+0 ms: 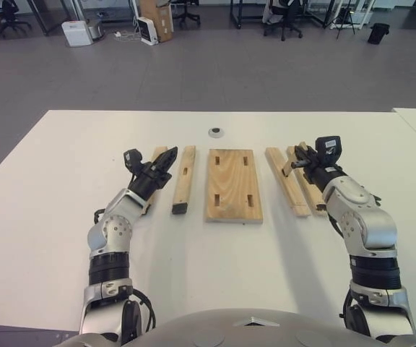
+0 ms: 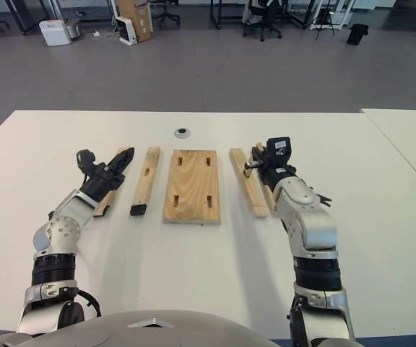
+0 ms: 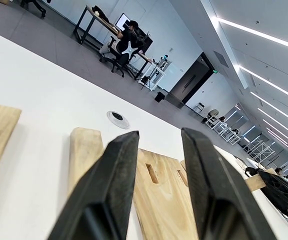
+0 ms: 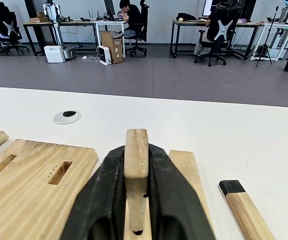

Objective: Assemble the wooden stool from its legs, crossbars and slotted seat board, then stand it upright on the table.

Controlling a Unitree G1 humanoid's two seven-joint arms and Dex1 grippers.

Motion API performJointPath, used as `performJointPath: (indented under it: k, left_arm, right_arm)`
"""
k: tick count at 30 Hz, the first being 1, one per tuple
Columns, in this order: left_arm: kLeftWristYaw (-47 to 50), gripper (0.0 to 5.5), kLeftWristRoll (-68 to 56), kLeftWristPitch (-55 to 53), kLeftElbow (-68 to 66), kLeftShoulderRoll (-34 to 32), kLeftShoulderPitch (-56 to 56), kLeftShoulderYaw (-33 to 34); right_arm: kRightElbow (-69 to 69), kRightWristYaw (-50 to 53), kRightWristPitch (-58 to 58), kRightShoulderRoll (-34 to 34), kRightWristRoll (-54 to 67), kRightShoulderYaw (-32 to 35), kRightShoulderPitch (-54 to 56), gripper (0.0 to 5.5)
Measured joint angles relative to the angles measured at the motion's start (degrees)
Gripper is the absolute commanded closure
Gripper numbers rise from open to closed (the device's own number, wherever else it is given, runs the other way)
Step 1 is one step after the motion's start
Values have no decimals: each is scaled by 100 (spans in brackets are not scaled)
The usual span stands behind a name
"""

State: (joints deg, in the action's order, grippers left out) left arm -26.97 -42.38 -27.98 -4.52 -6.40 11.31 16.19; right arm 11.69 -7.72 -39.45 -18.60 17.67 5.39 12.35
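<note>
White tabletop [image 1: 49, 217] carries seat board [image 1: 234, 185] and legs [image 1: 183, 179] flat, unjoined, so assembly seems hardly begun; right gripper [image 1: 298, 163] clamps one wooden piece [image 4: 136, 145], left gripper [image 1: 167, 156] stands parted.

Left gripper [image 3: 160, 134], fingers parted, faces the slotted seat board [image 3: 165, 200].
</note>
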Motion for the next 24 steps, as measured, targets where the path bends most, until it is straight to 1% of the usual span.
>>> performJointPath:
  k: [4,6,12,16,20,24]
  left_arm:
    - [151,397,36,88,212,272,-423,-68]
    - [270,397,36,125,364,423,-599,-117]
    - [526,397,41,257,771,854,-1194,-304]
    - [658,397,37,341,987,1060,-1450,-426]
    - [754,397,37,459,1061,1064,-1561,-471]
    - [774,397,27,519,1069,1066,-1571,-480]
  right_arm:
    - [-56,-63,-253,-84,30,26,149,509]
    - [-193,-217,-467,-141,141,158,302,509]
    - [-517,-906,-1118,-695,540,367,637,509]
    - [-1031,-1296,-1214,-1014,549,166,1060,509]
    - [-1684,-1553,-1215,-1205,442,-126,1639,509]
    - [-2047,-1638,-1245,-1236,391,-261,1939,509]
